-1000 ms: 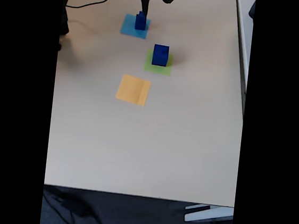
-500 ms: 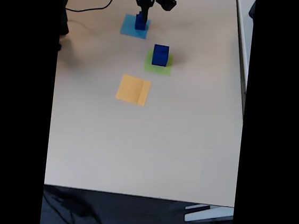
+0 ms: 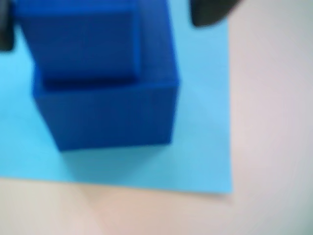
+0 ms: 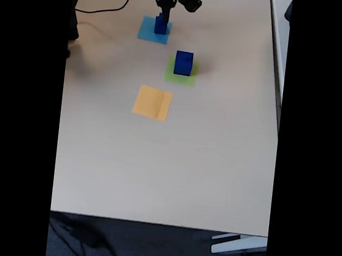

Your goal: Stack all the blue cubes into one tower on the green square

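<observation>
My fingers point(image 4: 163, 16) hang over the light-blue square point(image 3: 205, 147), their dark tips either side of the small blue cube point(image 3: 80, 41), which sits on the medium blue cube point(image 3: 110, 115). Whether they grip it or stand just apart, I cannot tell. The large blue cube point(image 4: 183, 62) rests on the green square point(image 4: 180, 76), nearer the camera than my fingers, on the pale surface point(image 4: 167, 164).
</observation>
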